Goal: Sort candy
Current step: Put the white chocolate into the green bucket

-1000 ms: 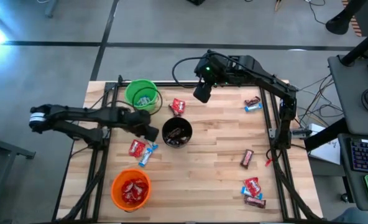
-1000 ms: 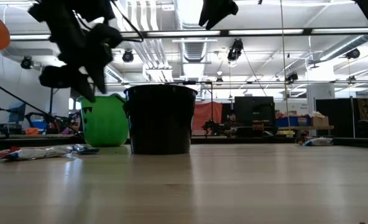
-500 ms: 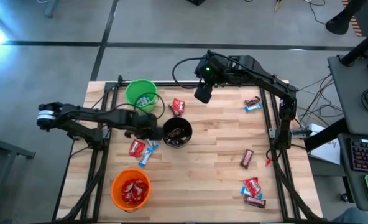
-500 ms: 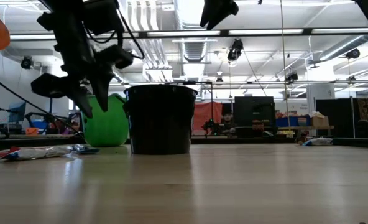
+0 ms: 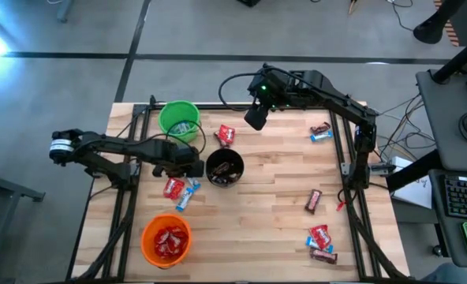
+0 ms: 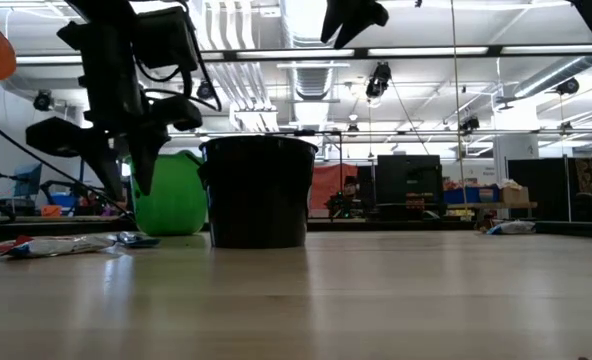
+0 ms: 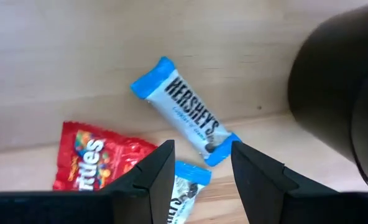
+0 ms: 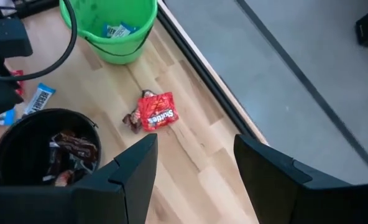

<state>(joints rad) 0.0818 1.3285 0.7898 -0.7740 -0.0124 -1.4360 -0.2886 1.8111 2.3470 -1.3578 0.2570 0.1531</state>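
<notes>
Two blue-and-white candy bars (image 7: 185, 114) (image 7: 185, 190) and a red candy pack (image 7: 97, 155) lie flat on the wooden table, left of the black cup (image 5: 224, 167). My left gripper (image 7: 202, 146) hangs open just above them, pointing down, its fingers on either side of the gap between the two bars and touching nothing. In the low view my left gripper (image 6: 126, 180) is clear of the table. My right gripper (image 5: 255, 117) hangs open, high over the far middle of the table, looking down on a red pack (image 8: 158, 111) with a brown piece (image 8: 133, 119) beside it.
The green cup (image 5: 178, 120) stands at the far left and the orange cup (image 5: 166, 239) at the near left; both hold candy, as does the black cup. More candy lies at the far right (image 5: 320, 130), the right middle (image 5: 313, 200) and the near right (image 5: 320, 243).
My left gripper has come down toward the candy left of the black cup and rolled about its own axis, staying open. My right gripper has kept its place.
</notes>
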